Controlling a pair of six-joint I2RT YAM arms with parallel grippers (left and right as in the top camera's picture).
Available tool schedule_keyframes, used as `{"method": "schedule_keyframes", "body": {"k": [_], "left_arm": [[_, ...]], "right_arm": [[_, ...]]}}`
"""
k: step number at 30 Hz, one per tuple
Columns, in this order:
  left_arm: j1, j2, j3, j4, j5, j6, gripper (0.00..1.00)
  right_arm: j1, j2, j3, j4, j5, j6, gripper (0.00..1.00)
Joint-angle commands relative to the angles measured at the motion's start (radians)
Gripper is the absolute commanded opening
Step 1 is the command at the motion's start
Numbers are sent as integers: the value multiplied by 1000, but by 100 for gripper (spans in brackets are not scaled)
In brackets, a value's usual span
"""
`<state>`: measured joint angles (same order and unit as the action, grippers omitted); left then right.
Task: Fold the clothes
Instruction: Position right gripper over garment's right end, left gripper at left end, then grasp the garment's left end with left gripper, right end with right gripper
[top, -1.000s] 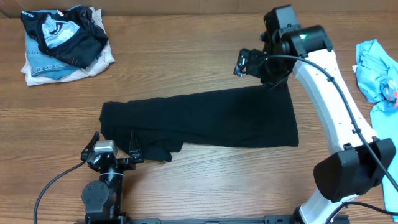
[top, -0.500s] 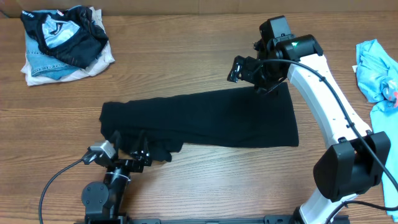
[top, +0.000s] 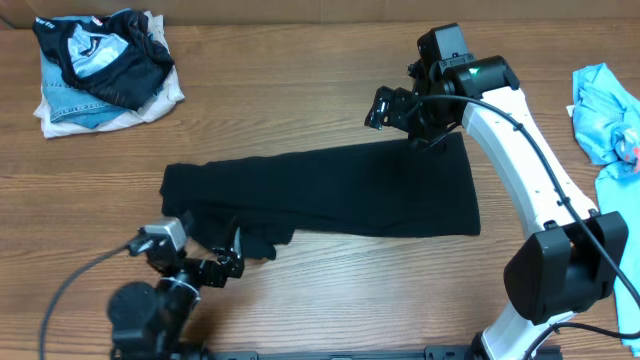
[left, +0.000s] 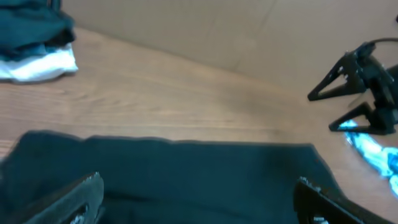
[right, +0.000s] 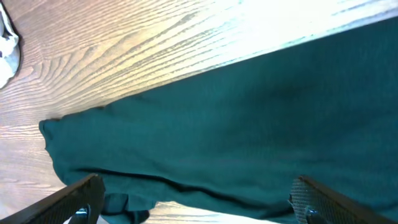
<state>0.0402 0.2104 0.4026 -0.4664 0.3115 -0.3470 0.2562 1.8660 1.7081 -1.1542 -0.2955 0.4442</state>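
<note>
Black T-shirt (top: 340, 190) — brown wood-grain table (top: 300, 90) — light blue cloth (top: 600, 112).

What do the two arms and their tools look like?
The right arm has white links, black joints, a green light near the wrist and a black cable along it. The left arm is black with a silvery wrist block and a trailing black lead. The right tool and left tool have black, triangular open-frame fingers.
</note>
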Motion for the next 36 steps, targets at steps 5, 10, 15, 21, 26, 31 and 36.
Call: {"method": "schedule_keyframes", "body": {"k": [5, 10, 15, 21, 26, 31, 36], "left_arm": [[4, 410, 381, -393, -107, 127, 100], [-40, 673, 550, -563, -101, 164, 100], [-188, 840, 604, -584, -111, 167, 100], [-308, 966, 603, -564, -63, 100, 100], [-318, 1046, 603, -566, -134, 44, 100], [-362, 1110, 603, -633, -341, -110, 100], [-445, 1202, 603, -670, -423, -285, 100]], "right_arm": [[3, -1, -2, 5, 14, 2, 100], [3, -1, -2, 5, 14, 2, 100], [3, -1, -2, 5, 18, 2, 100], [3, -1, -2, -6, 63, 1, 100], [3, -1, -2, 3, 63, 2, 100], [3, -1, -2, 11, 67, 2, 100], [3, -1, -2, 31, 71, 2, 100]]}}
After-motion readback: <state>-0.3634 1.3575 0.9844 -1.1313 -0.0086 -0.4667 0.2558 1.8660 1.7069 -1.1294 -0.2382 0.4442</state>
